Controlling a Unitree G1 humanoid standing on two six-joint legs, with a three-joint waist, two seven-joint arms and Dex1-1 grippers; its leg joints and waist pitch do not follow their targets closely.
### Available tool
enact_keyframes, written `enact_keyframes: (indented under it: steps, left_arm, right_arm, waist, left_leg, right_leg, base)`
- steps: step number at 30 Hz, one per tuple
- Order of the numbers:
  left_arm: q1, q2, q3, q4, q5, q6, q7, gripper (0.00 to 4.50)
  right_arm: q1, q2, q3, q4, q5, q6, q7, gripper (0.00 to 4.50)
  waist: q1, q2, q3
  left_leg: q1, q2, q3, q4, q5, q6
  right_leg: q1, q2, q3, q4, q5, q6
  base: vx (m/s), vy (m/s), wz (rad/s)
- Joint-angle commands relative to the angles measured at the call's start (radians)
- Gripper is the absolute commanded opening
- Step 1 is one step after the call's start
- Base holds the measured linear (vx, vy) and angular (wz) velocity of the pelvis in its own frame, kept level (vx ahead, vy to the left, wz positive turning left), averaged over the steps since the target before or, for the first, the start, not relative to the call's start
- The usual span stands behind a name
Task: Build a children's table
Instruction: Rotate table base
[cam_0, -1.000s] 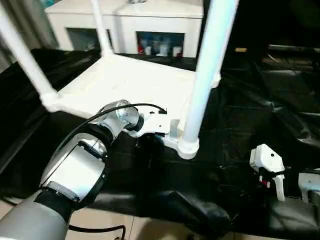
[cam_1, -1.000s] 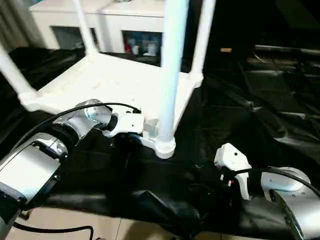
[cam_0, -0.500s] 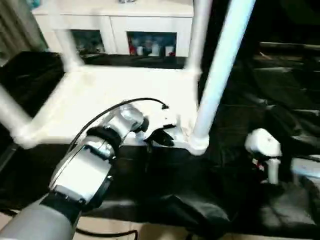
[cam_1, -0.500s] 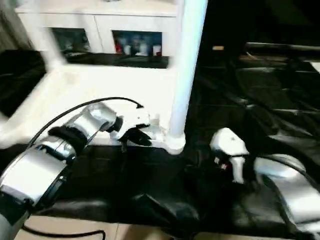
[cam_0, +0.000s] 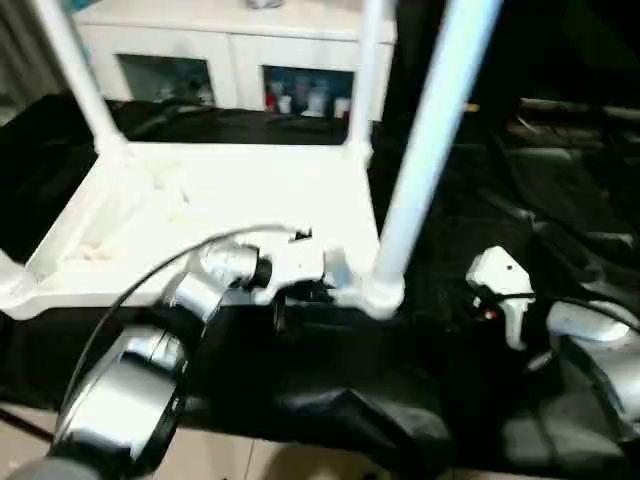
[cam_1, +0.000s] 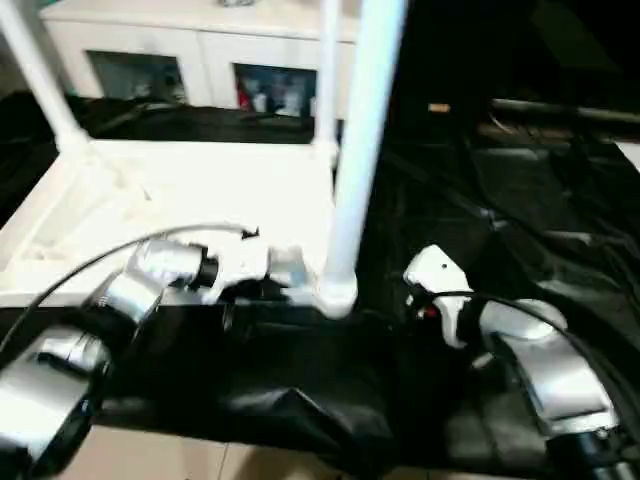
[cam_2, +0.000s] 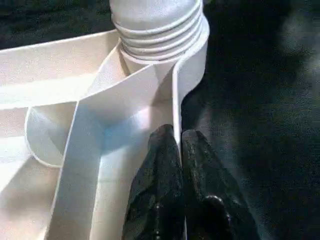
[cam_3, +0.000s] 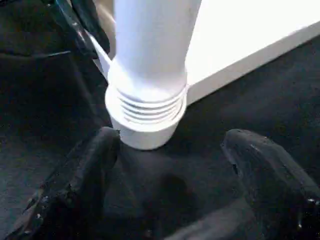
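Left gripper (cam_2: 181, 142) jaws clenched on the rim of the upturned white children's table (cam_0: 200, 200), right gripper (cam_3: 170, 175) jaws spread wide, released, flanking the near corner leg (cam_0: 420, 150) at 3 o'clock, black-draped desk (cam_0: 560, 200) beneath, white cabinet (cam_0: 230, 50) at 12 o'clock.

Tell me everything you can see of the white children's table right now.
The children's table is glossy white plastic and lies upside down on the black-draped work table, its ribbed underside up. Four tube legs stand up from its rounded corner sockets; the nearest leg shows threaded rings at its base. The left tool is shut on the thin rim wall beside that socket. The right tool is open just before that socket, not touching it.
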Motion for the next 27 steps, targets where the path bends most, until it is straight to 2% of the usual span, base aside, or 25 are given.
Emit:
enact_keyframes:
  steps: [1, 3, 4, 5, 6, 7, 8, 9, 11, 13, 14, 15, 16, 17, 21, 24, 26, 27]
  left_arm:
    - [0.045, 0.007, -0.010, -0.053, -0.024, 0.061, -0.059, 0.02]
    - [0.059, 0.016, -0.020, -0.079, -0.027, 0.071, -0.088, 0.02]
    - [0.072, 0.024, -0.027, -0.103, -0.028, 0.076, -0.104, 0.02]
    - [0.081, 0.032, -0.035, -0.123, -0.028, 0.101, -0.123, 0.02]
    - [0.086, 0.042, -0.044, -0.137, -0.023, 0.113, -0.135, 0.02]
    - [0.086, 0.043, -0.044, -0.138, -0.023, 0.114, -0.137, 0.02]
    - [0.087, 0.062, -0.070, -0.145, 0.013, 0.115, -0.130, 0.02]
    - [0.077, 0.064, -0.076, -0.121, 0.036, 0.084, -0.101, 0.02]
    - [0.072, 0.058, -0.070, -0.108, 0.043, 0.077, -0.069, 0.02]
    - [0.078, 0.052, -0.058, -0.128, 0.036, 0.096, -0.045, 0.02]
    - [0.083, 0.043, -0.044, -0.145, 0.023, 0.114, -0.029, 0.02]
    - [0.083, 0.039, -0.038, -0.148, 0.017, 0.119, -0.023, 0.02]
    - [0.082, 0.028, -0.023, -0.151, 0.001, 0.132, -0.012, 0.02]
    - [0.088, 0.020, -0.008, -0.173, -0.024, 0.169, -0.020, 0.45]
    - [0.089, 0.031, -0.004, -0.187, -0.028, 0.154, -0.014, 0.45]
    - [0.088, 0.047, -0.011, -0.191, -0.036, 0.169, -0.040, 0.45]
    - [0.087, 0.051, -0.013, -0.190, -0.039, 0.175, -0.050, 0.45]
    - [0.084, 0.056, -0.014, -0.177, -0.041, 0.166, -0.057, 0.45]
  right_arm:
    - [0.013, -0.013, 0.020, -0.020, 0.000, -0.034, 0.041, 3.79]
    - [0.016, -0.007, 0.024, -0.020, 0.009, -0.044, 0.056, 3.79]
    - [0.017, -0.002, 0.026, -0.018, 0.016, -0.052, 0.064, 3.79]
    - [0.018, 0.006, 0.026, -0.019, 0.025, -0.056, 0.067, 3.79]
    - [0.018, 0.010, 0.030, -0.019, 0.025, -0.063, 0.069, 3.79]
    - [0.018, 0.010, 0.030, -0.019, 0.025, -0.064, 0.070, 3.79]
    - [0.015, 0.018, 0.045, -0.007, 0.018, -0.088, 0.069, 3.79]
    - [0.007, 0.027, 0.053, 0.005, 0.010, -0.099, 0.062, 3.79]
    - [-0.001, 0.035, 0.060, 0.020, 0.001, -0.114, 0.054, 3.79]
    - [-0.008, 0.042, 0.059, 0.034, -0.006, -0.124, 0.048, 3.79]
    - [-0.011, 0.047, 0.058, 0.038, -0.007, -0.127, 0.049, 3.79]
    - [-0.011, 0.048, 0.058, 0.039, -0.007, -0.128, 0.049, 3.79]
    - [-0.013, 0.050, 0.060, 0.041, -0.009, -0.133, 0.050, 3.79]
    - [-0.012, 0.051, 0.061, 0.044, -0.010, -0.143, 0.050, 3.79]
    - [-0.014, 0.055, 0.060, 0.039, -0.002, -0.146, 0.055, 3.79]
    - [-0.022, 0.058, 0.064, 0.044, 0.002, -0.153, 0.069, 3.79]
    - [-0.025, 0.059, 0.066, 0.050, 0.001, -0.158, 0.071, 3.79]
    - [-0.031, 0.061, 0.070, 0.060, -0.001, -0.165, 0.072, 3.79]
  waist:
    - [0.007, -0.017, -0.064]
    - [0.008, -0.019, -0.063]
    - [0.007, -0.019, -0.060]
    - [0.005, -0.026, -0.059]
    - [0.006, -0.024, -0.058]
    - [0.006, -0.026, -0.056]
    - [0.005, -0.035, -0.058]
    - [0.006, -0.026, -0.057]
    - [0.004, -0.030, -0.058]
    - [0.005, -0.029, -0.057]
    - [0.005, -0.033, -0.056]
    - [0.006, -0.026, -0.059]
    - [0.005, -0.028, -0.057]
    - [0.004, -0.031, -0.057]
    - [0.009, -0.040, -0.059]
    - [0.009, -0.033, -0.058]
    - [0.007, -0.033, -0.058]
    - [0.009, -0.026, -0.058]
  left_leg:
    - [0.004, 0.004, 0.015, -0.066, -0.200, 0.107]
    - [0.002, 0.002, 0.015, -0.067, -0.208, 0.105]
    - [0.003, 0.002, 0.015, -0.069, -0.224, 0.100]
    - [0.001, 0.001, 0.015, -0.069, -0.230, 0.098]
    - [0.002, 0.000, 0.015, -0.070, -0.247, 0.090]
    - [0.003, 0.001, 0.015, -0.071, -0.253, 0.086]
    - [0.003, 0.001, 0.015, -0.070, -0.259, 0.080]
    - [0.004, 0.002, 0.013, -0.072, -0.264, 0.071]
    - [0.003, 0.001, 0.012, -0.074, -0.276, 0.060]
    - [0.006, 0.002, 0.012, -0.074, -0.287, 0.055]
    - [0.007, 0.003, 0.012, -0.077, -0.301, 0.051]
    - [0.009, 0.002, 0.012, -0.076, -0.303, 0.047]
    - [0.007, 0.002, 0.012, -0.077, -0.310, 0.045]
    - [0.006, 0.001, 0.012, -0.077, -0.316, 0.045]
    - [0.003, 0.000, 0.010, -0.077, -0.310, 0.051]
    - [0.000, 0.000, 0.008, -0.078, -0.314, 0.046]
    - [-0.002, 0.000, 0.007, -0.080, -0.312, 0.044]
    - [0.000, 0.000, 0.006, -0.080, -0.314, 0.043]
  right_leg:
    - [0.049, -0.028, 0.023, -0.058, -0.182, -0.261]
    - [0.050, -0.027, 0.022, -0.058, -0.189, -0.256]
    - [0.048, -0.027, 0.022, -0.061, -0.217, -0.248]
    - [0.048, -0.027, 0.022, -0.063, -0.236, -0.241]
    - [0.046, -0.028, 0.022, -0.066, -0.284, -0.226]
    - [0.044, -0.028, 0.022, -0.068, -0.305, -0.218]
    - [0.043, -0.028, 0.023, -0.071, -0.334, -0.205]
    - [0.039, -0.029, 0.023, -0.073, -0.350, -0.191]
    - [0.039, -0.027, 0.022, -0.073, -0.357, -0.181]
    - [0.036, -0.027, 0.023, -0.075, -0.360, -0.181]
    - [0.034, -0.025, 0.023, -0.074, -0.351, -0.187]
    - [0.036, -0.025, 0.023, -0.072, -0.344, -0.190]
    - [0.036, -0.025, 0.023, -0.074, -0.344, -0.190]
    - [0.037, -0.024, 0.023, -0.075, -0.349, -0.189]
    - [0.037, -0.027, 0.022, -0.077, -0.383, -0.171]
    - [0.038, -0.027, 0.021, -0.077, -0.370, -0.171]
    - [0.040, -0.027, 0.020, -0.075, -0.362, -0.173]
    - [0.039, -0.027, 0.021, -0.074, -0.358, -0.175]
  base:
    - [0.000, 0.000, 0.00]
    - [0.000, 0.000, 0.00]
    - [0.000, 0.000, 0.00]
    - [0.000, 0.000, 0.00]
    - [0.000, 0.000, 0.00]
    - [0.000, 0.000, 0.00]
    - [0.000, 0.000, 0.00]
    - [0.000, 0.000, 0.00]
    - [0.000, 0.000, 0.00]
    - [0.000, 0.000, 0.00]
    - [0.000, 0.000, 0.00]
    - [0.000, 0.000, 0.00]
    - [0.000, 0.000, 0.00]
    - [0.000, 0.000, 0.00]
    - [0.000, 0.000, 0.00]
    - [0.000, 0.000, 0.00]
    - [0.000, 0.000, 0.00]
    - [0.000, 0.000, 0.00]
